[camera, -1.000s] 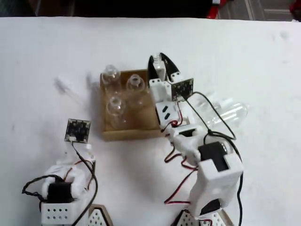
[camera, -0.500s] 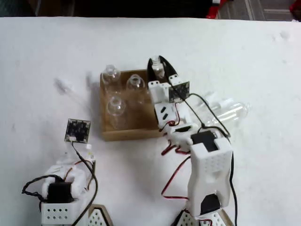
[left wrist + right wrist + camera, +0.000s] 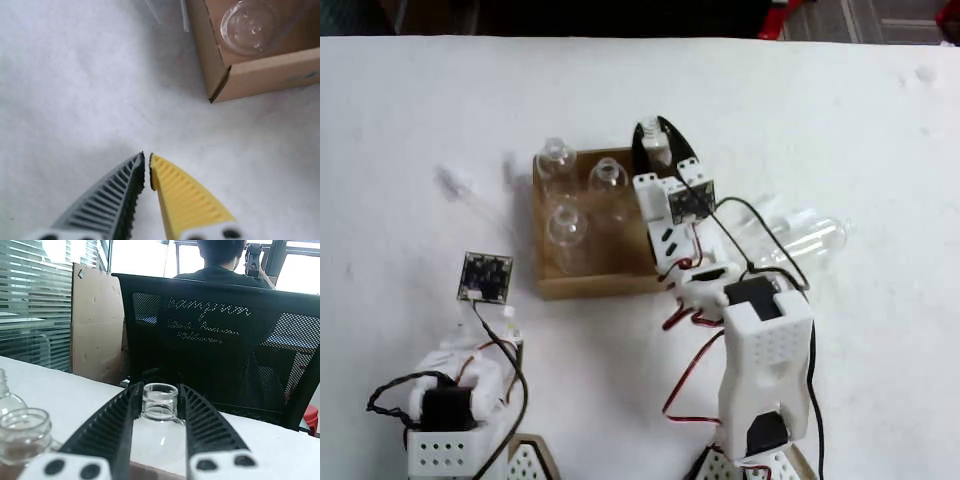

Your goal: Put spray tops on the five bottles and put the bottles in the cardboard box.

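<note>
The cardboard box stands mid-table with three clear uncapped bottles upright in it. My right gripper is at the box's far right corner, shut on the neck of another clear bottle. The right wrist view has that bottle upright between the black fingers of the right gripper, with two boxed bottles beside it. My left gripper is shut on nothing, low over bare table short of the box's near corner, which holds a bottle.
One more clear bottle lies on its side on the table right of the right arm. Faint clear spray-top parts lie left of the box. The left arm's base sits at the near left edge.
The right arm's shoulder swung and its gripper with the bottle shifted slightly toward the box. The left arm has kept still.
</note>
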You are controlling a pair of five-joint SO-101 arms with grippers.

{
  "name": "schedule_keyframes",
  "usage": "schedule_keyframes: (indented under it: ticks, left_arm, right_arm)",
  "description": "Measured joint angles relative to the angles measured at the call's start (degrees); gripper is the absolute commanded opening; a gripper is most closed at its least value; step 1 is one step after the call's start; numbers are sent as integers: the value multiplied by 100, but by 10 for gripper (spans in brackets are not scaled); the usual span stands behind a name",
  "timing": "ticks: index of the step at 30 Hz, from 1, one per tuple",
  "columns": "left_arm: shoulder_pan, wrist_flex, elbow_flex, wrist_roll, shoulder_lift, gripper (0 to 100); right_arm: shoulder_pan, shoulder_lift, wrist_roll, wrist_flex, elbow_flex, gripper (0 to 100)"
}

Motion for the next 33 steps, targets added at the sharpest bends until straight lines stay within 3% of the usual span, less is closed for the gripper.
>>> schedule_keyframes:
  ticks: [28,33]
  left_arm:
    - [0,0,0,0,0,23]
    - [0,0,0,0,0,23]
  right_arm:
    - [-26,-9,0,237,114,24]
    - [-88,-9,0,237,114,148]
